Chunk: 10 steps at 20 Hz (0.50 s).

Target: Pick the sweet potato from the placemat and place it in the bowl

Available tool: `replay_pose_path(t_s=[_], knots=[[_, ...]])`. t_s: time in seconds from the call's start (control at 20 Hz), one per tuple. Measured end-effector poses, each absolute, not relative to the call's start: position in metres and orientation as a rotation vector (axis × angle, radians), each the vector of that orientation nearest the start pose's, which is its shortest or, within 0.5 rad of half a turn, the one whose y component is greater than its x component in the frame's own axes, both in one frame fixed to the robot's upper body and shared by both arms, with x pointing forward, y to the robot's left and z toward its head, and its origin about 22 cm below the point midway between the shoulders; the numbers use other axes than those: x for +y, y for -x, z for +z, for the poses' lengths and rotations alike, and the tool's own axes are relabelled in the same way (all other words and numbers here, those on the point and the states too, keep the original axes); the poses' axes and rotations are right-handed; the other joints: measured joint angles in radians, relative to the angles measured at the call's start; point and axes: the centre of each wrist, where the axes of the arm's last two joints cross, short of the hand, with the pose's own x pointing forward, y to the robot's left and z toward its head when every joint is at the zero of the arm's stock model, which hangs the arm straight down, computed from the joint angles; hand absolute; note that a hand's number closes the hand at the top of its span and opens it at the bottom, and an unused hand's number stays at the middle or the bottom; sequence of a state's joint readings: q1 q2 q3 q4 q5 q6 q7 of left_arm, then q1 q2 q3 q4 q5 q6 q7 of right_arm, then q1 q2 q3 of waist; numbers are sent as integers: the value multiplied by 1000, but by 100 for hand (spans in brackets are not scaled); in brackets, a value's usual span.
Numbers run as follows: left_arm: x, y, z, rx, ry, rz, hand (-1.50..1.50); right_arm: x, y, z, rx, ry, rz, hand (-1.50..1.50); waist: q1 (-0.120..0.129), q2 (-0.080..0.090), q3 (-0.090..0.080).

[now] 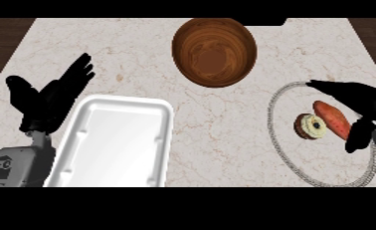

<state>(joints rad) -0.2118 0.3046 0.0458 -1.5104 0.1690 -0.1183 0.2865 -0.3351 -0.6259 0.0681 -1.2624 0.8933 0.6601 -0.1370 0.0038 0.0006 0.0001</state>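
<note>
So the sweet potato (pixel 332 119) is on the round placemat (pixel 283 142) at the right side of the surface (pixel 132 50), lying just beside a small frosted cupcake (pixel 311 126), and nothing's been lifted yet. The right hand (pixel 354 105) is over it with fingers and thumb spread on either side of the sweet potato, open, not closed round anything as far as I can see. The wooden bowl (pixel 214 51) sits well apart, up toward the far middle, with nothing in it. The left hand (pixel 51 94) is open, resting at the left next to a white tray (pixel 117 144). I'd say it's early: grab, carry and drop-off are all left.
</note>
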Motion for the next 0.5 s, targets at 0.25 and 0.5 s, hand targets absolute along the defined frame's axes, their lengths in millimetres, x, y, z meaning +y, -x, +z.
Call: replay_pose_path(t_s=[0.25, 0.5], knots=[[297, -291, 61, -1429, -34, -212, 0, -359, -325, 65, -838, 596, 1495, -150, 1, 1, 0], [299, -297, 60, -1423, -35, -214, 0, -366, -330, 47, -829, 593, 1489, -150, 1, 1, 0]])
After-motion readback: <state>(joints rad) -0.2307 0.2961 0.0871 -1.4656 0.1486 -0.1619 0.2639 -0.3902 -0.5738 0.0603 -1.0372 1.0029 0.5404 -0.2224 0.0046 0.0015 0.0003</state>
